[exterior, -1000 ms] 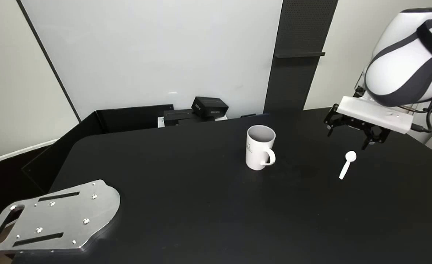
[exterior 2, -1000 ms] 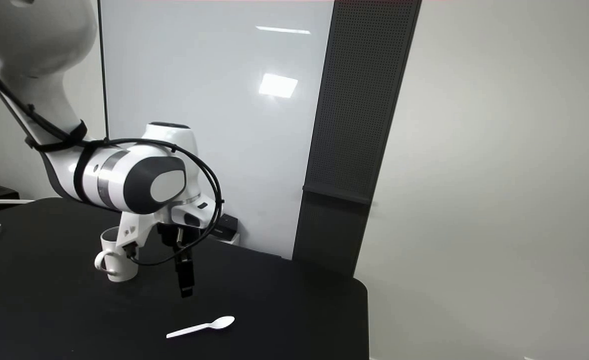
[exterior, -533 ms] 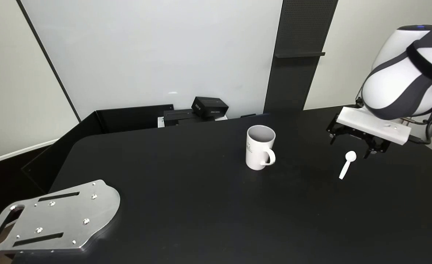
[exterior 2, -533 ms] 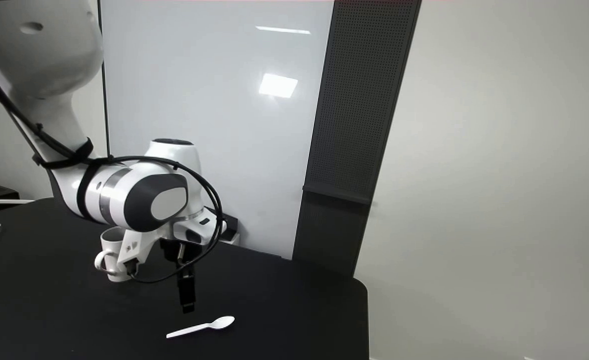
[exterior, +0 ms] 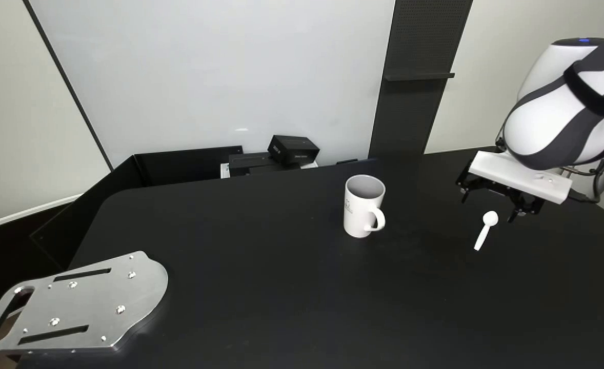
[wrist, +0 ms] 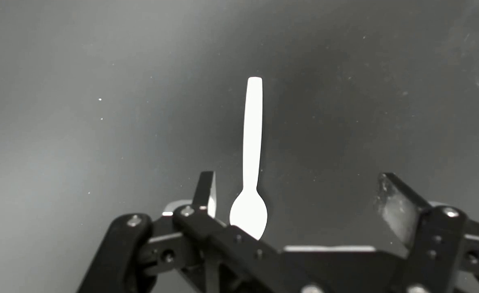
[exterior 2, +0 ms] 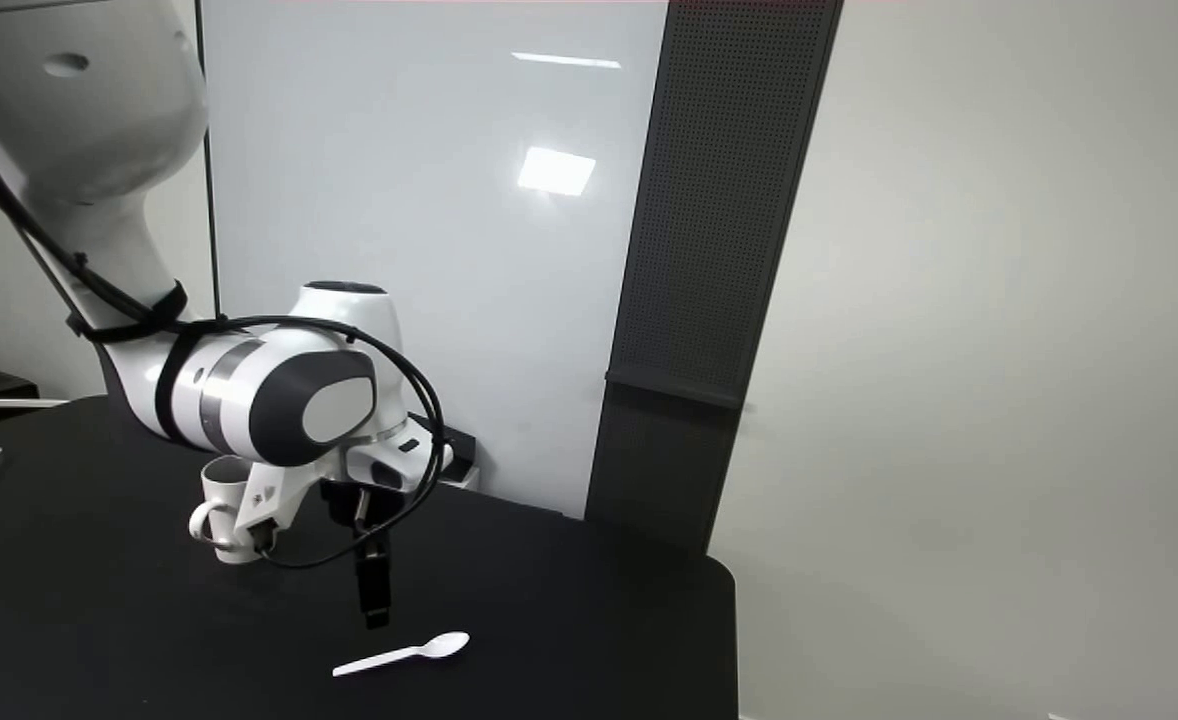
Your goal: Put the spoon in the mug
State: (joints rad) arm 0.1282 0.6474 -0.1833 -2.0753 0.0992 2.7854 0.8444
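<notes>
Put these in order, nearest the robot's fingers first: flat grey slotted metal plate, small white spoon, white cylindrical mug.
1. Small white spoon: below the fingers.
2. White cylindrical mug: left of the spoon in both exterior views.
3. Flat metal plate: farther left there.

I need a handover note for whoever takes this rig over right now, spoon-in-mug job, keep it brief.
End effector: open, jaws wide apart, holding nothing, above the table.
Spoon: lying on the table, not gripped; in the wrist view its bowl shows off-centre between the jaws.
Mug: upright on the table, apart from the spoon.
Done: end effector near the spoon, no grasp yet.
Left: probably recentre and lower, grip the spoon, then carry it to the mug and put it in.
</notes>
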